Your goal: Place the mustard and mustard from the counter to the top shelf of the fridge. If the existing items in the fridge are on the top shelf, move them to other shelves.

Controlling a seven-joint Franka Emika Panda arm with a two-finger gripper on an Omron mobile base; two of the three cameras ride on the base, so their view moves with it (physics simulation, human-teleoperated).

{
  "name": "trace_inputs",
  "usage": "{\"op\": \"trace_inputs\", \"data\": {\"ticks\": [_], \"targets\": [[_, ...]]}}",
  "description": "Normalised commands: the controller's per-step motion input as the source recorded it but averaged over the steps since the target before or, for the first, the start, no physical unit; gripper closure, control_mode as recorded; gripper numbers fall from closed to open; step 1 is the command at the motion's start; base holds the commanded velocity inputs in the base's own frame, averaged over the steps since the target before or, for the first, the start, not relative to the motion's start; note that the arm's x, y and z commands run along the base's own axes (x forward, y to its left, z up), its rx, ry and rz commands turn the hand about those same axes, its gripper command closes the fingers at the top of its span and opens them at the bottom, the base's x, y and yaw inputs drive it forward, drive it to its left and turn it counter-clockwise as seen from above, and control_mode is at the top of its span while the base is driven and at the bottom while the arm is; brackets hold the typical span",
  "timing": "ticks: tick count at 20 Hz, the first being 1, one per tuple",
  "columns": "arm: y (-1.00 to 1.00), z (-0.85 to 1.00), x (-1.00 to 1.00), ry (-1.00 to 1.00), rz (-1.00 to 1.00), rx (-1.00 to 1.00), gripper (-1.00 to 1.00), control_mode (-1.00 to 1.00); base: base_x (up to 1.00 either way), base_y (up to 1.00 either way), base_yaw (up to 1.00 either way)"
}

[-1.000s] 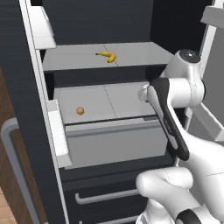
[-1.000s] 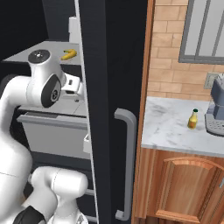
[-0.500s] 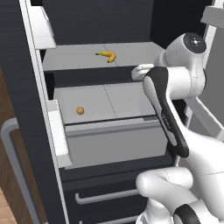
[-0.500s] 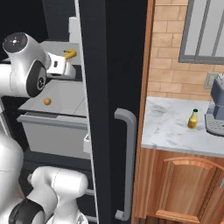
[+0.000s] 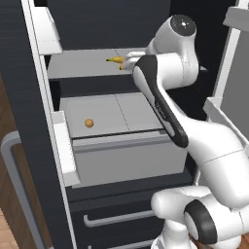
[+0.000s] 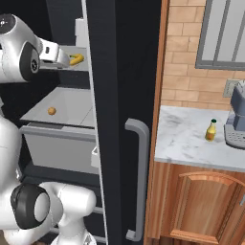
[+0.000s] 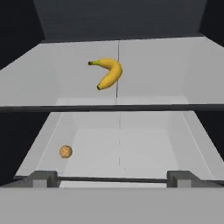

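Note:
On the fridge's (image 6: 115, 95) top shelf (image 5: 82, 65) lies the banana (image 5: 115, 60), one of the existing items. My gripper (image 5: 128, 62) hovers just to its right at shelf height, open and holding nothing. In the hand view the banana (image 7: 108, 73) rests on the top shelf (image 7: 166, 70) ahead of my gripper (image 7: 112, 179), whose fingertips (image 7: 43, 178) stand wide apart. The small orange fruit (image 5: 89, 123) (image 7: 65, 151) sits one shelf lower. An amber mustard bottle (image 6: 210, 130) with a dark cap stands on the counter (image 6: 186, 139).
The fridge door's grey bar handle (image 6: 136, 177) stands between the shelves and the counter. A coffee machine (image 6: 237, 119) stands right of the mustard. White door bins (image 5: 63, 146) line the left side of the shelves. Closed drawers (image 5: 112, 219) lie below.
The arm has risen from the lower shelf's height to the top shelf, bringing the hand up beside the banana. The jaws stayed open. Banana and orange fruit have not moved.

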Motion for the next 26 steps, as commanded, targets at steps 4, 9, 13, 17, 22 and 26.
{"op": "trace_inputs", "data": {"ticks": [4,9,13,17,22,26], "targets": [[0.03,-0.1,0.74,0.08,-0.01,-0.01,-1.0,-1.0,0.0,0.0,0.0],[0.0,-0.13,0.8,0.06,0.0,-0.02,-1.0,-1.0,0.0,0.0,0.0],[0.05,-0.28,0.7,0.07,0.0,-0.04,-1.0,-1.0,0.0,0.0,0.0],[0.19,-0.3,0.64,0.02,-0.01,-0.01,-1.0,-1.0,0.0,0.0,0.0],[0.34,-0.06,0.65,0.0,-0.05,0.0,-1.0,-1.0,0.0,0.0,0.0],[0.33,-0.2,0.76,0.0,-0.05,-0.02,-1.0,-1.0,0.0,0.0,0.0]]}}
